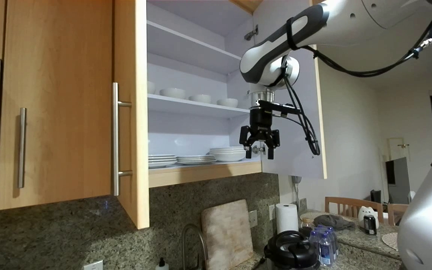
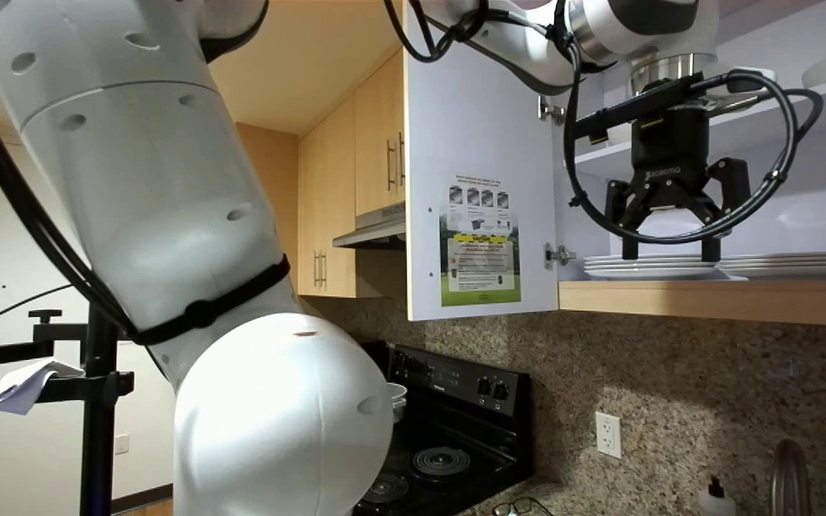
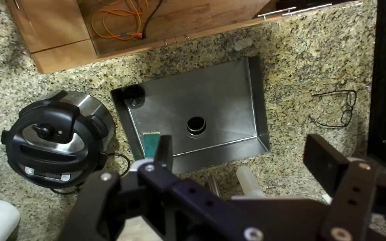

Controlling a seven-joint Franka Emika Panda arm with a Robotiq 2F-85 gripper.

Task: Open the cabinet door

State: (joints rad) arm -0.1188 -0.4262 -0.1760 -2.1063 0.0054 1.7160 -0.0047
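The cabinet door [image 1: 126,127] is light wood and stands swung outward from the upper cabinet. Its vertical steel bar handle [image 1: 115,138] is on the wood front. Its white inner face [image 2: 481,136], with a poster, shows in an exterior view, hinged at the cabinet's side. My gripper [image 1: 260,153] points straight down in front of the open cabinet's shelves, away from the handle. It also shows in front of the plates in an exterior view [image 2: 670,251]. In the wrist view its fingers [image 3: 238,150] are wide apart with nothing between them. The door is out of the wrist view.
A plain white panel [image 1: 294,150] stands open on the cabinet's other side. A matching wood door [image 1: 54,112] is at the left. Bowls [image 1: 173,93] and plates [image 1: 197,159] sit on the shelves. A sink [image 3: 219,93] and pressure cooker [image 3: 55,144] are below.
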